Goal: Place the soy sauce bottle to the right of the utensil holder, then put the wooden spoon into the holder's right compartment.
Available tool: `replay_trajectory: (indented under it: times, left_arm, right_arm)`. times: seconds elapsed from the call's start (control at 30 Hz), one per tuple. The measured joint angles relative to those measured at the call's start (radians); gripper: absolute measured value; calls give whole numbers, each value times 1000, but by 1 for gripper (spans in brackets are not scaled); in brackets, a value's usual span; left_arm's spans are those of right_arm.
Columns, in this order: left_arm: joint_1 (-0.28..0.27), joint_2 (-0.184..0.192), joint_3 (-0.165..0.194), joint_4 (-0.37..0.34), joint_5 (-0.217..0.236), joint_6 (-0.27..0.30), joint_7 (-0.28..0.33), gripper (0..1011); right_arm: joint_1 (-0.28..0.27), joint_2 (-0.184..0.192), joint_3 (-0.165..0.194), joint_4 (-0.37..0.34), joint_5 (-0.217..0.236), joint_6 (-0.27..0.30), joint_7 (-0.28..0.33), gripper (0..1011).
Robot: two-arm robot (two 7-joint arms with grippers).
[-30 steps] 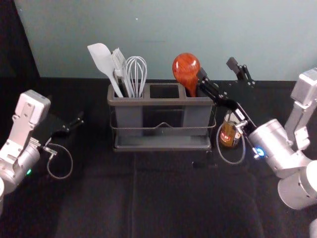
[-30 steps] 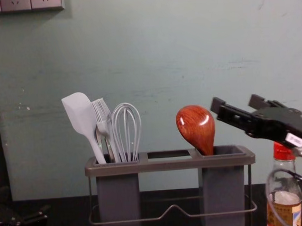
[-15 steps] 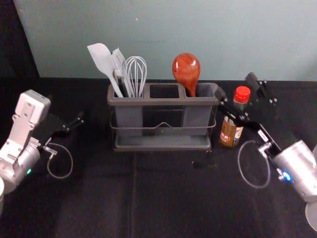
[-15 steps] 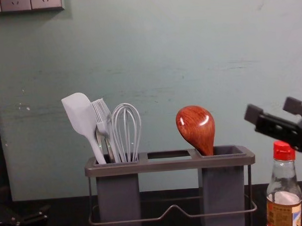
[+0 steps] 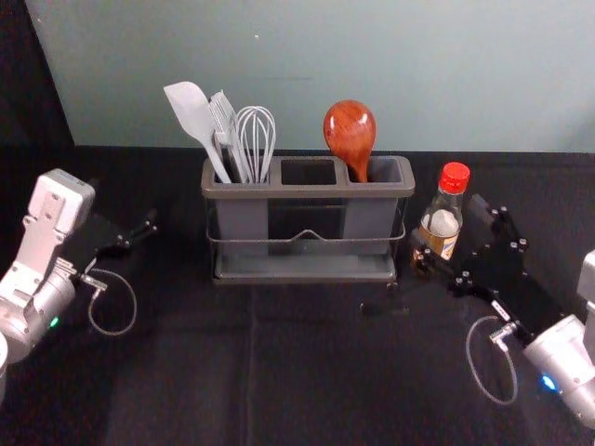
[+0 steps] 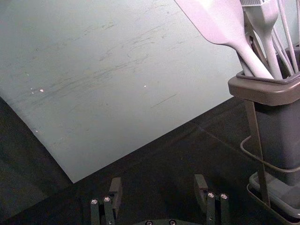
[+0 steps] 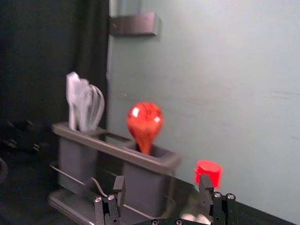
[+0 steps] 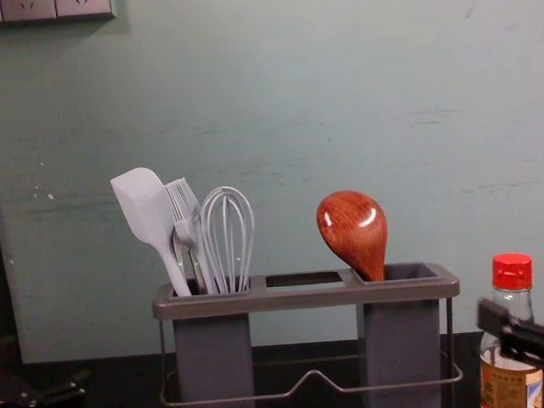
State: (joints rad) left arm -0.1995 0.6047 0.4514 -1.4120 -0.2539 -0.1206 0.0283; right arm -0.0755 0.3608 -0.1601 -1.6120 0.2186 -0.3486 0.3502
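"Start at the left. What's that arm up to?"

"Nothing, it's parked beside the rack. The left gripper (image 6: 157,188) has its fingers spread with nothing between them."

"And the holder?"

"The utensil holder (image 5: 307,190) stands upright on the table (image 5: 316,372). Its left compartment has the spatula (image 5: 191,110), the brush (image 5: 223,116) and the whisk (image 5: 256,135). The middle slot is empty."

"Is the spoon in?"

"Yes. The wooden spoon (image 5: 350,130) is in the right compartment, handle down, round end up, leaning a little toward the middle. No fingers touch it. I'd call that part done."

"What about the sauce?"

"The soy sauce bottle (image 8: 514,338) stands upright just right of the holder, cap on. So both placements look finished to me; what's left is probably getting the arm away."

"Where's the bottle against those fingers?"

"Very near. The right gripper (image 5: 449,226) is low by it, fingers well apart, not closed on it. In the chest view one finger crosses in front of the glass; in the wrist view the cap is beyond one fingertip. I can't tell whether they touch."

"So back out gently?"

"I would. A sideways brush could tip it."
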Motion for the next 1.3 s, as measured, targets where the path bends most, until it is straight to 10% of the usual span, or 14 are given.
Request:
replay_trajectory:
  times: [0.23,0.7,1.3]
  left_arm:
    - [0,0,0,0,0,0,0,1005]
    - [0,0,0,0,0,0,0,1005]
    - [0,0,0,0,0,0,0,1005]
  right_arm:
    - [-51,-30,52,-17,-121,12,-126,1003]
    - [-40,-67,151,22,-203,3,-226,1003]
    - [250,-71,87,308,-357,147,-192,1003]
